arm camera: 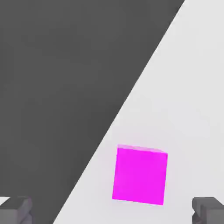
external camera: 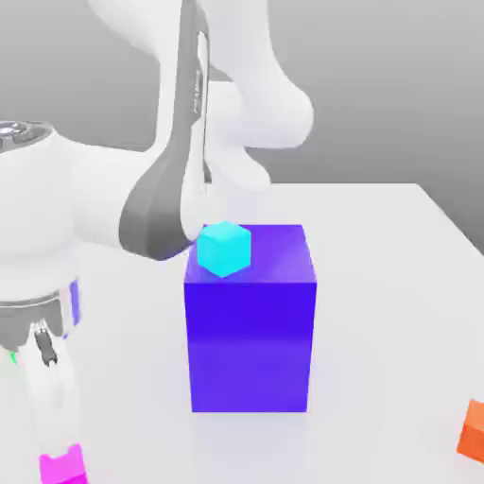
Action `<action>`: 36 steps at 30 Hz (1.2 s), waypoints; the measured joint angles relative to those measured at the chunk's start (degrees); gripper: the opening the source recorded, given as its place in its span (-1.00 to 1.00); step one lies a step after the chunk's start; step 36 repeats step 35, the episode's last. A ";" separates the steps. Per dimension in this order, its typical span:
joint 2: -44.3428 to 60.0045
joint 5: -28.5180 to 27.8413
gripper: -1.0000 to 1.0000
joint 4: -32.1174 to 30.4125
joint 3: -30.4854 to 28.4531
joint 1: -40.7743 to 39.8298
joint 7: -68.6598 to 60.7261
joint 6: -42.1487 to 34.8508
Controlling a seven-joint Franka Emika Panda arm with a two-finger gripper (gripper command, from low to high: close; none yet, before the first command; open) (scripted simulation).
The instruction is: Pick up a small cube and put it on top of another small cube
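Pale tabletop carries the magenta cube near its edge; with my gripper wide open above, I should centre and square the jaws before lowering.

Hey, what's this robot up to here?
A white robot arm has its two-finger gripper open above a small magenta cube near the edge of a white table. It holds nothing; it is probably about to pick that cube up, to put it on another small cube. A small cyan cube sits on a large blue block, and a small orange cube lies toward the exterior view's right.
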 joint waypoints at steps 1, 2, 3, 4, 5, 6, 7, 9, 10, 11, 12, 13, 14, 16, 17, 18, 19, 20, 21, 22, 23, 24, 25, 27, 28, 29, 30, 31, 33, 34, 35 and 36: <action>2.06 0.41 0.00 0.34 0.07 -0.24 0.13 1.29; 4.14 0.67 0.00 0.75 0.17 -0.41 0.15 2.76; 6.23 0.84 0.00 1.18 0.28 -0.53 0.13 4.30; 8.31 0.96 0.00 1.62 0.38 -0.62 0.09 5.89; 9.39 1.02 -1.00 1.85 0.43 -0.67 0.07 6.71; 9.39 1.02 -1.00 1.85 0.43 -0.67 0.07 6.71; 9.39 1.02 -1.00 1.85 0.43 -0.67 0.07 6.72; 9.40 1.01 -1.00 1.85 0.44 -0.68 0.07 6.77; 9.40 1.01 -1.00 1.85 0.44 -0.68 0.08 6.81; 9.93 1.03 -1.00 1.97 0.47 -0.71 0.07 7.21; 9.16 1.01 -1.00 1.80 0.44 -0.70 0.10 6.59; 7.73 0.96 -1.00 1.48 0.38 -0.66 0.15 5.47; 5.97 0.89 -1.00 1.09 0.29 -0.59 0.21 4.10; 2.05 0.69 -1.00 0.17 -0.01 -0.41 0.37 1.10; 0.10 0.66 -1.00 -1.14 -0.93 -0.95 0.79 0.38; -1.84 0.64 -1.00 -2.95 -2.25 -1.93 1.47 0.16; -3.79 0.63 -1.00 -4.86 -3.68 -2.95 2.19 0.03; -5.75 0.59 -1.00 -6.86 -5.18 -4.06 2.97 -0.01; -7.74 0.55 -1.00 -8.88 -6.73 -5.16 3.78 -0.02; -9.76 0.48 -1.00 -10.93 -8.28 -6.32 4.63 0.00; -11.80 0.38 -1.00 -12.99 -9.86 -7.44 5.50 0.03; -13.86 0.24 -1.00 -15.05 -11.39 -8.62 6.41 0.07; -15.97 0.07 -1.00 -17.13 -12.90 -10.17 7.34 0.11; -18.79 0.22 -1.00 -20.54 -14.76 -13.98 8.60 0.86; -18.06 1.11 -1.00 -21.15 -14.68 -14.28 8.23 2.17; -16.62 2.34 -1.00 -21.40 -14.34 -14.50 7.48 3.79; -14.83 3.78 -1.00 -21.46 -13.84 -14.75 6.51 5.55; -12.88 5.17 -1.00 -21.41 -12.90 -15.44 5.54 7.36; -9.71 7.56 1.00 -21.26 -11.32 -16.54 3.83 10.29; -9.71 7.56 1.00 -21.26 -11.32 -16.55 3.83 10.30; -9.71 7.56 1.00 -21.26 -11.32 -16.55 3.83 10.30; -9.71 7.56 1.00 -21.26 -11.32 -16.55 3.83 10.30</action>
